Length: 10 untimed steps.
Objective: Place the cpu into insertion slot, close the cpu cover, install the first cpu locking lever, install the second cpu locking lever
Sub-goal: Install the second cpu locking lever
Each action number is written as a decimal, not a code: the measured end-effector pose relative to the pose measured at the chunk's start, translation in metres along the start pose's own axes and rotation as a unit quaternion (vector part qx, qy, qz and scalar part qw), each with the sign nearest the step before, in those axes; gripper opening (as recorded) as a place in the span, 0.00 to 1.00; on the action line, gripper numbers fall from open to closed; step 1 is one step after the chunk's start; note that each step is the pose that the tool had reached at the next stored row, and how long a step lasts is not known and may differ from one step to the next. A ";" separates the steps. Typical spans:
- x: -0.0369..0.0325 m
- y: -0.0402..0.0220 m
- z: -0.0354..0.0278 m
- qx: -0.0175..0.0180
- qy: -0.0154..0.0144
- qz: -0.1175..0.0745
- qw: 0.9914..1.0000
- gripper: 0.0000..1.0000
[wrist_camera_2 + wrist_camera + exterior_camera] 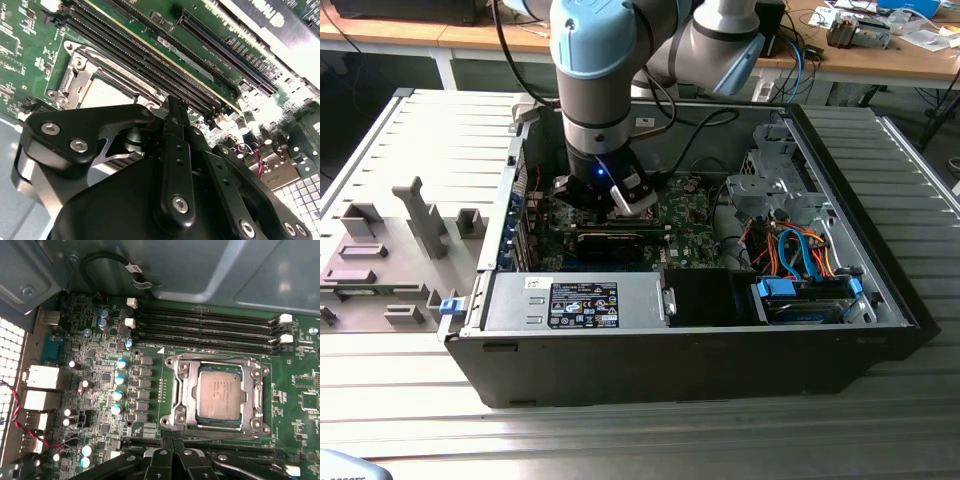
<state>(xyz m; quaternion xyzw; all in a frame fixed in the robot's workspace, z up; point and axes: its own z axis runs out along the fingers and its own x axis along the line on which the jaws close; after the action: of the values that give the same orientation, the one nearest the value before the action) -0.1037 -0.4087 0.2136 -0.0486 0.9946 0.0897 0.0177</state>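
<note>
Already the cpu (221, 394) sits in the insertion slot (180, 390), fingers (172, 440) clenched

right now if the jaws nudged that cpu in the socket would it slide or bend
The cpu looks like a rigid, flat metal-topped chip, so it probably won't bend. It sits inside the cpu cover, which likely blocks sliding. Its smooth top may be slippery.

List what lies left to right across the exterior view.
Grey fixture tray → blue latch → labelled power supply → orange and blue cables → case's right wall.
</note>
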 end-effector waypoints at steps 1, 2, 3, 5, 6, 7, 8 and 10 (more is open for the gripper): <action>0.0005 0.0014 0.0014 0.000 0.000 0.000 1.000 0.11; 0.0009 0.0029 0.0028 0.000 0.000 0.000 1.000 0.11; 0.0013 0.0046 0.0046 0.000 0.000 0.000 1.000 0.11; 0.0021 0.0069 0.0077 0.000 0.000 0.000 1.000 0.11; 0.0025 0.0072 0.0087 0.000 0.000 0.000 1.000 0.11; 0.0028 0.0072 0.0097 0.000 0.000 0.000 1.000 0.11; 0.0030 0.0070 0.0103 0.000 0.000 0.000 1.000 0.11; 0.0032 0.0068 0.0110 0.000 0.000 0.000 1.000 0.11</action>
<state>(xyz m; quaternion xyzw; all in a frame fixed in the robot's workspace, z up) -0.1073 -0.4004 0.2039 -0.0491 0.9946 0.0896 0.0175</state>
